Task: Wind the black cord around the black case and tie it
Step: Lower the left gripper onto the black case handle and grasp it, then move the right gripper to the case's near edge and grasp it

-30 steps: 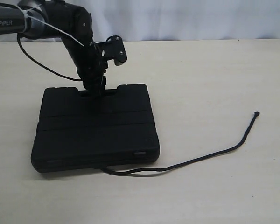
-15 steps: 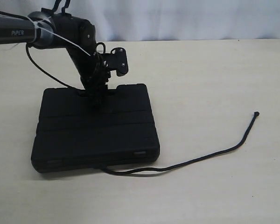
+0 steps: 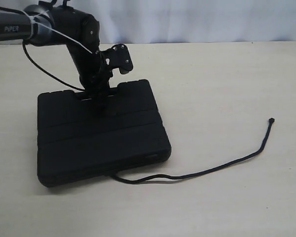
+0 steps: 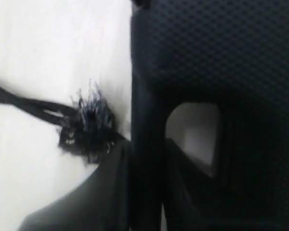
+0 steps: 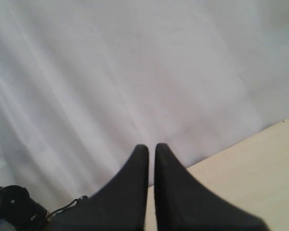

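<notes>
The left pincer (image 3: pixel 102 101) pinches the black case (image 3: pixel 103 143) by its handle, and a weak hold could drop it on the black cord (image 4: pixel 86 127) beside the pincer.

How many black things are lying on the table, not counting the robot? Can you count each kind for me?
case: 1
cord: 1
total: 2
</notes>
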